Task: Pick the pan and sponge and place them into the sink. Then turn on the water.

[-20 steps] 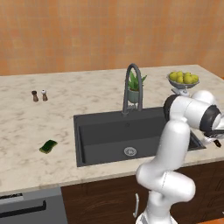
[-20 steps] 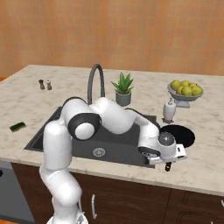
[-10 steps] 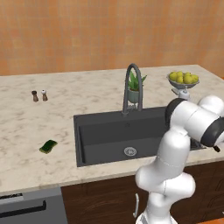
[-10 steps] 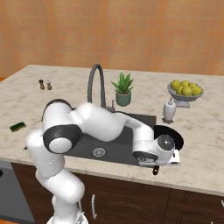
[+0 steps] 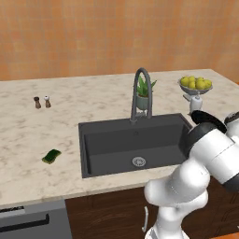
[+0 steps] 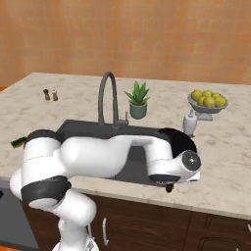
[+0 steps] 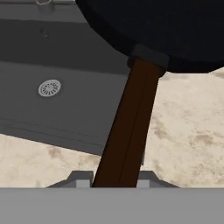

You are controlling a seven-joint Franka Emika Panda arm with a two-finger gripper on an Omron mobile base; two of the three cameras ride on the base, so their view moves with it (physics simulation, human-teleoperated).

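Observation:
The black pan [image 7: 175, 30] fills the top of the hand view, and its long dark handle [image 7: 129, 131] runs down between my fingertips. My gripper [image 7: 113, 179] is shut on that handle. From the base, the pan [image 6: 179, 139] [image 5: 205, 116] hangs over the right rim of the sink [image 6: 73, 130], half hidden by my wrist. The sink [image 5: 116, 140] is dark grey with a round drain [image 5: 138, 161] and an arched faucet [image 5: 140, 91]; no water falls from it. The green sponge [image 5: 51, 156] lies on the counter left of the sink, and its edge [image 6: 18, 142] peeks out behind my arm.
A bowl of lemons [image 5: 196, 84], a white soap bottle [image 5: 195, 102] and a potted plant [image 5: 144, 93] stand behind and right of the sink. Two small shakers [image 5: 42, 101] sit far left. My arm's elbow stretches across the sink's front edge in the right base view.
The pan has moved left toward the sink and slightly up, with the gripper on its handle. My elbow has swung lower and forward across the sink front.

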